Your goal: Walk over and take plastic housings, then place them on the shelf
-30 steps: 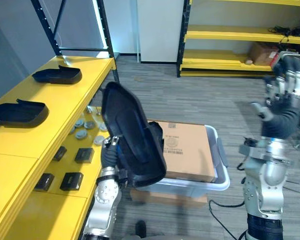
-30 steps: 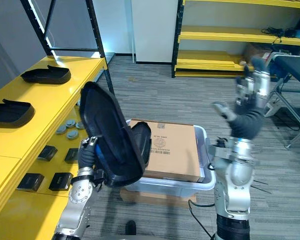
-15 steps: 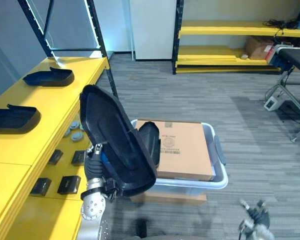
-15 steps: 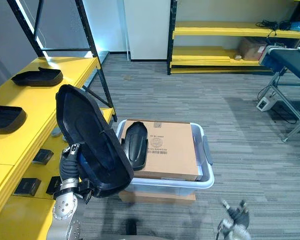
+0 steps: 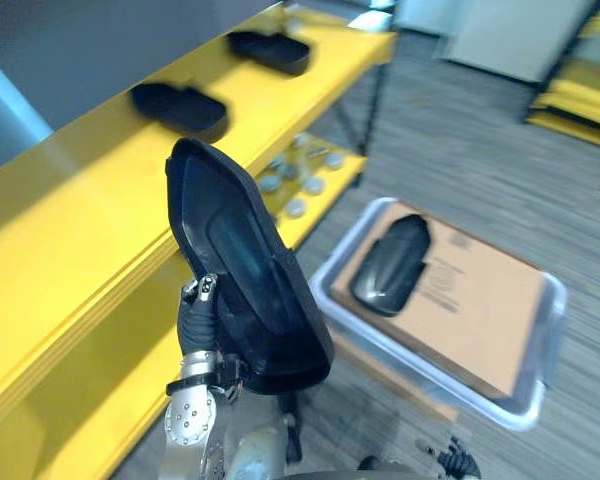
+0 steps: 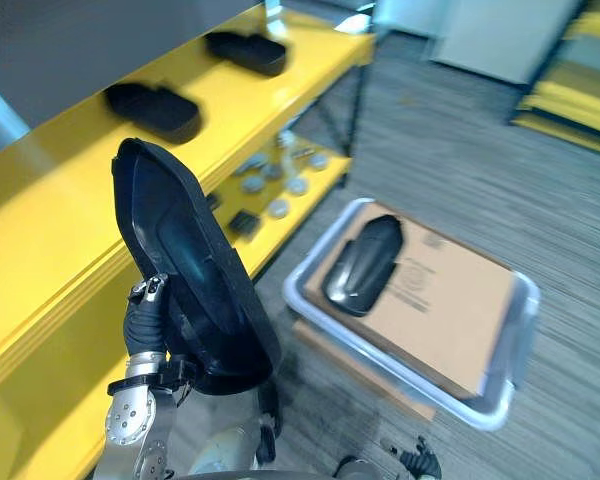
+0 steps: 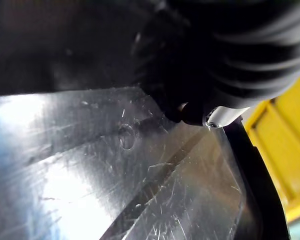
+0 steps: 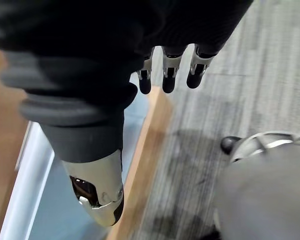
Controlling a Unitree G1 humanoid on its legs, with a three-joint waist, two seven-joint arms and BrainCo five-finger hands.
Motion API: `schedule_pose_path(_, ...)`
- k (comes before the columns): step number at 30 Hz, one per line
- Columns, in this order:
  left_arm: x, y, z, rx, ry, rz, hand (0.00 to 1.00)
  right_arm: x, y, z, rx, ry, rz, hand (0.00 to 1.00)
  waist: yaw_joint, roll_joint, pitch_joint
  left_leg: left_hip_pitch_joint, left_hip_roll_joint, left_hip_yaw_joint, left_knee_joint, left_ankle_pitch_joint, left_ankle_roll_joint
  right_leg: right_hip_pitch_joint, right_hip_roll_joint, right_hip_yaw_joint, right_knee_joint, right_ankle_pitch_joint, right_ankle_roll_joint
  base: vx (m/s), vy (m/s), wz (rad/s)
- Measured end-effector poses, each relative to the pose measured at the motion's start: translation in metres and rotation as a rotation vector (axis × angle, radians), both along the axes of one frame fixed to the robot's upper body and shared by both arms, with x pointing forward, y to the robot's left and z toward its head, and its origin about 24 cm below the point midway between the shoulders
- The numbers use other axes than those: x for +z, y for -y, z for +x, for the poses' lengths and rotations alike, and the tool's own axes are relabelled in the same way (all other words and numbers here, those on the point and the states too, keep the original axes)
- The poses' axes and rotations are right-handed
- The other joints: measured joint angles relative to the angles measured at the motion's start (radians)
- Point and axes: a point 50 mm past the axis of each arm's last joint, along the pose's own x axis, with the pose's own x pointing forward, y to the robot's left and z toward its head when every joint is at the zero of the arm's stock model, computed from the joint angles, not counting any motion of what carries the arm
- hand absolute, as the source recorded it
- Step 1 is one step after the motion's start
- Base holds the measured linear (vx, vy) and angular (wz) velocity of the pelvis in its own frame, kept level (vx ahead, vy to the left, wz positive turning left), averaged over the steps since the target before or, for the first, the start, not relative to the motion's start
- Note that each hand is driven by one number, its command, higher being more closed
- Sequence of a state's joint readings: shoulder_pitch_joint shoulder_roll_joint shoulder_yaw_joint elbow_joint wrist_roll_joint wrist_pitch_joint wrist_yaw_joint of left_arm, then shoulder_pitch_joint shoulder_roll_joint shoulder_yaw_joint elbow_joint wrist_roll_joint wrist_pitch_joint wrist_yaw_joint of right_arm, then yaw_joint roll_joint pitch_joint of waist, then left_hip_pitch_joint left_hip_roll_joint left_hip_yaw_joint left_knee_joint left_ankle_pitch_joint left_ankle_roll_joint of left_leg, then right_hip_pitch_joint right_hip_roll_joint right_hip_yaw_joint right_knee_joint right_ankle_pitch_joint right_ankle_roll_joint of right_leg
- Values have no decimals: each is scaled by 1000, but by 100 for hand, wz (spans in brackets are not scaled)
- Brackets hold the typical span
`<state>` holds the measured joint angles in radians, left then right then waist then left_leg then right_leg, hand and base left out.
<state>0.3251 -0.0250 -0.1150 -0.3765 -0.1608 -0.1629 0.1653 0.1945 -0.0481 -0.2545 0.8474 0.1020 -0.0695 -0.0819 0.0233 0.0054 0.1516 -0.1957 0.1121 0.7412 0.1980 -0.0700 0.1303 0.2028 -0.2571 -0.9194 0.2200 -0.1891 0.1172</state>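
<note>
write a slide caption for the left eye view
left hand holds a black housing up beside the yellow shelf

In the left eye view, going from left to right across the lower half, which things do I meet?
Yellow shelf → plastic housing held in the left hand → second housing lying on the cardboard box → grey bin, right rim.
</note>
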Motion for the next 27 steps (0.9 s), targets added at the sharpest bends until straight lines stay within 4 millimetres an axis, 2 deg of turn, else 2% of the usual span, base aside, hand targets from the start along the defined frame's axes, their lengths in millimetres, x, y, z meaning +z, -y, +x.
schedule_pose_path(4,-6,4,2,-40,-19,-22,100,3,-11,20,57,33,10,0,6,3,-3,7,-68,-43,24,-55,18,38,-70,-18,54,-6,9,123,164,59)
schedule_pose_path(5,-9,7,5,-58,-28,-19,100,2,-17,22,73,33,26,0,9,5,-4,24,-93,-71,25,-72,22,37,-120,-8,155,6,-17,133,187,53)
schedule_pose_path(6,-10,10,7,-73,-32,-19,100,1,-19,21,80,27,31,0,7,8,-5,36,-103,-89,23,-78,25,30,-146,6,221,16,-56,184,234,76)
schedule_pose_path(7,-11,17,10,-103,-36,-22,100,1,-22,22,96,21,40,0,-11,11,-5,61,-120,-132,13,-87,33,-28,-186,119,383,21,-175,233,236,89)
schedule_pose_path(8,-11,21,13,-128,-31,-15,100,2,-23,25,110,33,33,0,-22,14,-6,84,-132,-178,-10,-85,30,-116,-154,286,504,-14,-155,226,212,93)
schedule_pose_path(9,-12,21,16,-135,-34,-5,100,3,-22,27,114,33,28,0,-27,13,-6,101,-140,-198,-35,-78,17,-152,-124,349,530,-32,-128,205,167,98)
schedule_pose_path(10,-16,21,18,-142,-50,9,100,3,-21,31,131,36,21,0,-41,35,-4,138,-150,-226,-93,-63,-5,-221,-47,432,529,-67,-108,173,112,82)
schedule_pose_path(11,-22,21,18,-143,-75,12,100,4,-21,35,152,41,16,0,-56,32,-10,162,-138,-221,-96,-142,-120,-285,26,498,463,-86,-104,216,97,73)
schedule_pose_path(12,-24,18,19,-134,-84,19,100,4,-25,35,155,45,24,0,-56,5,-6,146,-126,-213,-35,-167,-78,-318,26,530,422,-87,-99,297,-36,56)
schedule_pose_path(13,-22,15,22,-131,-73,41,100,6,-29,37,158,65,28,0,-54,11,1,127,-66,-282,84,-149,-4,-361,31,591,354,-87,-57,320,-130,69)
schedule_pose_path(14,-28,15,25,-130,-99,42,100,5,-29,36,156,60,32,0,-63,-13,1,149,-106,-308,97,-150,-3,-372,32,688,256,-77,-27,293,-154,79)
schedule_pose_path(16,-30,16,24,-123,-113,40,100,7,-30,35,163,67,27,0,-70,-10,-2,174,-131,-344,74,-150,-4,-386,67,802,184,-50,-18,215,-27,98)
schedule_pose_path(17,-28,18,24,-128,-104,35,100,7,-32,32,168,69,28,0,-61,-20,-9,202,-156,-373,35,-146,-4,-386,61,807,163,-12,-6,191,8,91)
schedule_pose_path(19,-27,19,23,-121,-100,25,100,5,-32,27,176,55,28,0,-38,-29,-23,225,-168,-392,15,-145,-8,-381,54,778,148,20,-21,236,-66,54)
schedule_pose_path(21,-27,18,20,-109,-100,18,100,8,-37,31,184,81,38,0,-29,-27,-44,227,-165,-417,8,-140,-33,-373,69,751,98,77,-43,265,-109,31)
schedule_pose_path(22,-26,19,20,-108,-98,12,100,9,-40,33,185,90,44,0,-30,-26,-45,230,-160,-425,1,-138,-42,-358,78,744,67,113,-31,149,-93,15)
schedule_pose_path(24,-26,20,20,-102,-98,-2,100,11,-43,36,197,103,48,0,-30,-17,-49,246,-133,-424,-26,-124,-83,-311,114,731,-5,140,-47,149,-121,-5)
schedule_pose_path(27,-26,22,20,-99,-97,-12,100,10,-43,35,215,97,46,0,-35,-10,-62,276,-92,-406,-56,-122,-123,-264,170,735,-93,168,-79,128,-140,-29)
